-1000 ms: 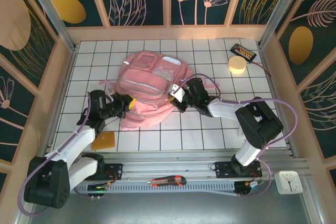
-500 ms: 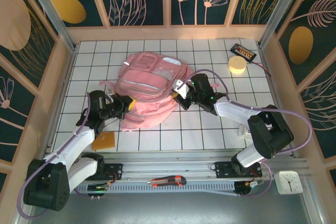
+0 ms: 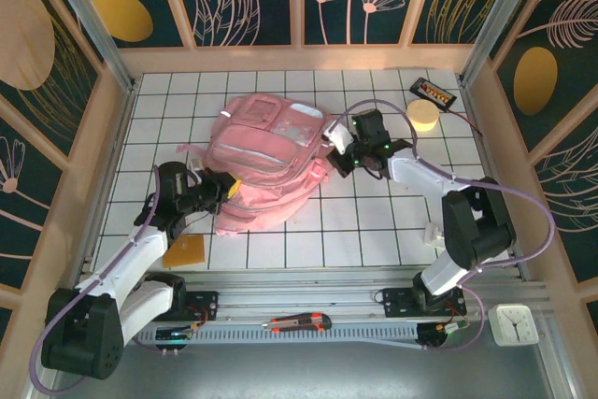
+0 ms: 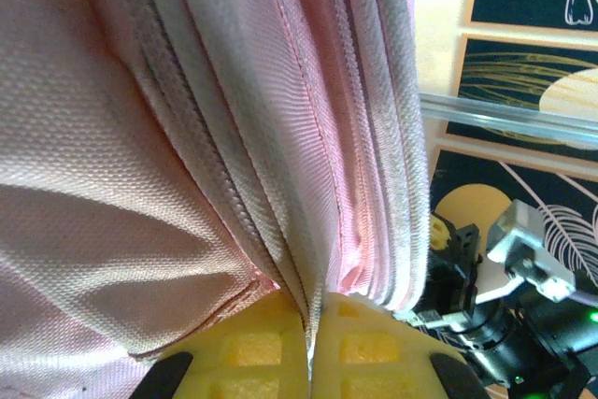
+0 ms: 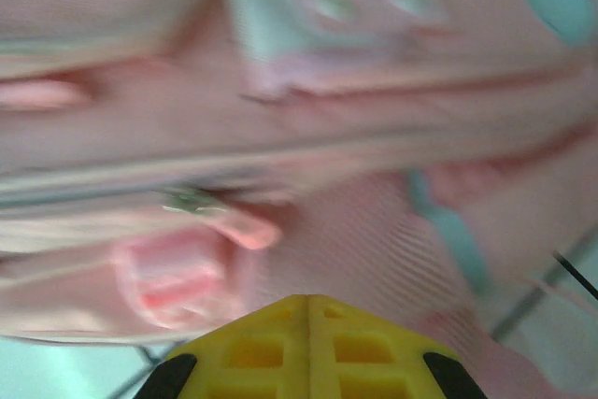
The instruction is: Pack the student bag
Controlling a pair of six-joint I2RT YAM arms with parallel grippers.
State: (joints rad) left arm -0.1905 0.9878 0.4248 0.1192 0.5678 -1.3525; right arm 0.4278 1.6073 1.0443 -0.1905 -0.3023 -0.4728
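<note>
The white gridded counter (image 3: 364, 231) carries the student bag (image 3: 266, 151), which lies flat about mid-counter with its front pockets and clear window facing up. Judging from the overhead view, the packing has hardly begun. The bag looks slack and flat, none of its compartments visibly gapes, and the zipper lines in the left wrist view appear closed, though I cannot be sure for every pocket.

The left end effector (image 3: 227, 188) sits at the bag's near-left edge. Its yellow pads (image 4: 252, 348) are pressed together on a fold of pink fabric along a seam, so it is holding the bag. The right end effector (image 3: 334, 149) is at the bag's right edge, its pads closed against each other. The blurred right wrist view shows pink fabric just ahead of the pads but nothing clearly between them.

The loose things all lie outside the bag:
- A yellow round block (image 3: 422, 116) is well to its right.
- A black device (image 3: 433, 92) lies just beyond that block, away from the bag.
- An orange flat piece (image 3: 184, 252) lies near the bag's near-left corner.
- A utility knife (image 3: 297, 323) rests on the rail well in front of the bag.

What remains, as I judge it, is nearly everything: opening a compartment, loading items, and closing it.
</note>
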